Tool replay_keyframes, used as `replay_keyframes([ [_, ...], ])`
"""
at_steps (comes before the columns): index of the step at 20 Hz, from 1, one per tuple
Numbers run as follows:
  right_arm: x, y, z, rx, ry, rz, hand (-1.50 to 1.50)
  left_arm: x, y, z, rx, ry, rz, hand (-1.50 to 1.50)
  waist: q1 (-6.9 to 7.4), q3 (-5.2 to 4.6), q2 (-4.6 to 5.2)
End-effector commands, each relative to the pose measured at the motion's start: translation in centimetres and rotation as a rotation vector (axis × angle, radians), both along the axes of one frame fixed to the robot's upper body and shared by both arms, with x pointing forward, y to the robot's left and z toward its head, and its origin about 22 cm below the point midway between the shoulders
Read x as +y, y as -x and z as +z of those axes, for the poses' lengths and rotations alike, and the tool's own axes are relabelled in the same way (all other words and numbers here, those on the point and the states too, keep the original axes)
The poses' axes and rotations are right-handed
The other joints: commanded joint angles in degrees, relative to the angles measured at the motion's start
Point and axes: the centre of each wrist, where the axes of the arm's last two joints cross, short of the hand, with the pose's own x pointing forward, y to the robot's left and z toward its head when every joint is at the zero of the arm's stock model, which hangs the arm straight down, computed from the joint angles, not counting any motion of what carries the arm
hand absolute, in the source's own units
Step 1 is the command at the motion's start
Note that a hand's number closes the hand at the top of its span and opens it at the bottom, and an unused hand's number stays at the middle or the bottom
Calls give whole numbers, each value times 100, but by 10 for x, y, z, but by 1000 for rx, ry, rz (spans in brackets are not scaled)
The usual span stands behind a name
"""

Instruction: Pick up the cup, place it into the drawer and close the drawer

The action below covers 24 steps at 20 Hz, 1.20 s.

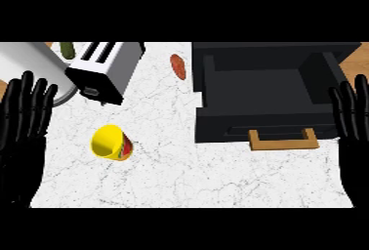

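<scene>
Left robot hand rests released at the view's left edge, fingers straight; right robot hand likewise at the right edge. Bare white marbled worktop lies between them. The yellow cup stands upright just right of the left robot hand. The black drawer stands open beside the right robot hand; nothing shows inside it. A toaster sits beyond the cup.

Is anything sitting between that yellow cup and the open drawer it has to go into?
Nothing visible. The yellow cup stands on bare counter left of the open drawer; the toaster stands farther back, off that path.
</scene>
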Motion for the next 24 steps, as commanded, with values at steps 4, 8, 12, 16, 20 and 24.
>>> replay_keyframes([
  [4,-1,-3,0,-14,-3,18,-150,12,-13,0,12,-1,-495,-150,114,-42,-59],
  [8,8,-4,-6,118,108,161,-150,19,-20,-41,262,155,-671,-150,94,-55,7],
  [12,4,-10,0,144,99,173,-150,73,-43,-39,288,171,-741,-150,109,-34,-47],
  [16,-9,-32,-18,147,84,158,-150,83,-79,-45,333,159,-722,-150,122,-26,-63],
  [20,2,-43,-11,135,115,175,-150,97,-90,-85,396,118,-693,-150,127,-28,-62],
  [24,-16,-56,-17,116,94,177,-150,97,-104,-108,435,102,-675,-150,124,-28,-60],
])
